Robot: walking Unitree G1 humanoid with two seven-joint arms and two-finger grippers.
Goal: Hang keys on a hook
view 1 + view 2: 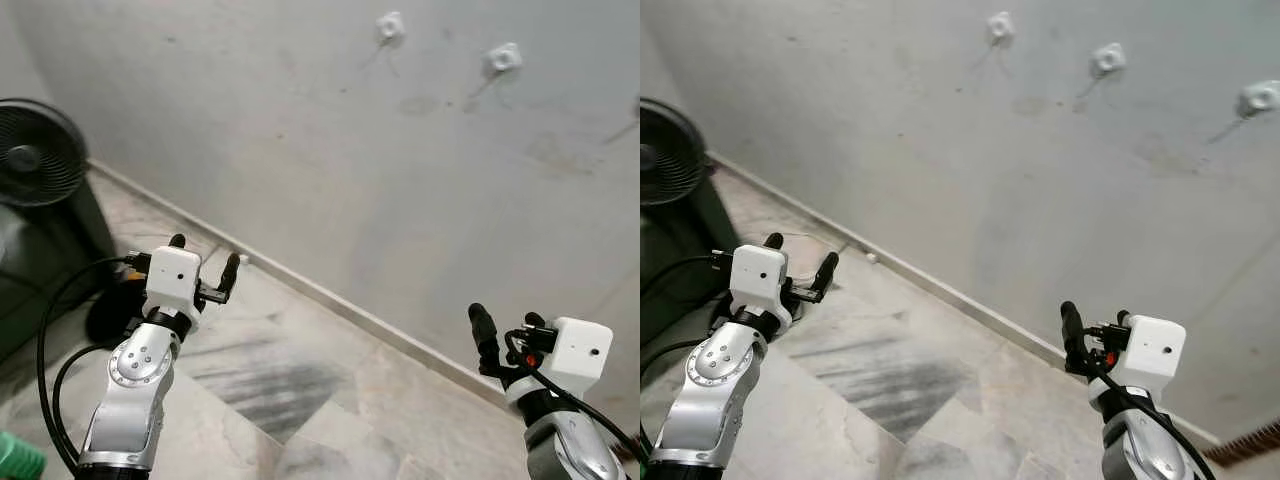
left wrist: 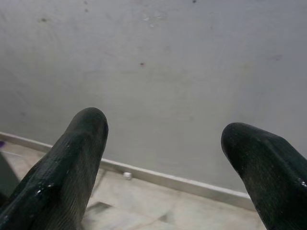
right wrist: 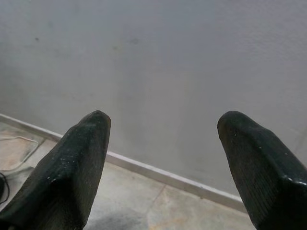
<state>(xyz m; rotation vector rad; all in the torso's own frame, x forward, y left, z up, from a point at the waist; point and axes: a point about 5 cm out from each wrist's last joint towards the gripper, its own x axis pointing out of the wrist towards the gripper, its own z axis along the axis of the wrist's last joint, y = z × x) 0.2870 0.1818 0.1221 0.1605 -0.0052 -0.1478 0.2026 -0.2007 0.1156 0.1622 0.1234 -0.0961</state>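
**Both grippers up and empty before the hook wall**

High on the grey wall (image 1: 940, 150) sit three white hooks in a row falling to the right: one hook (image 1: 1000, 24), a second hook (image 1: 1107, 58) beside it, and a third hook (image 1: 1260, 97) near the picture's right edge. Each is small and a bit soft; which way the prongs point is hard to make out, though each throws a thin shadow slanting down and to the left.

The left gripper (image 1: 205, 262) is raised at the left, its two black fingers spread apart with nothing between them; the wrist view shows bare wall and skirting in the gap. The right gripper (image 1: 1095, 325) is up at the right, one finger partly hidden behind its white housing from the head, but its wrist view shows the fingers (image 3: 72, 167) wide apart and empty too.

A black fan (image 1: 38, 152) stands at the far left, cut off by the frame. Marbled floor tiles (image 1: 890, 380) run below.
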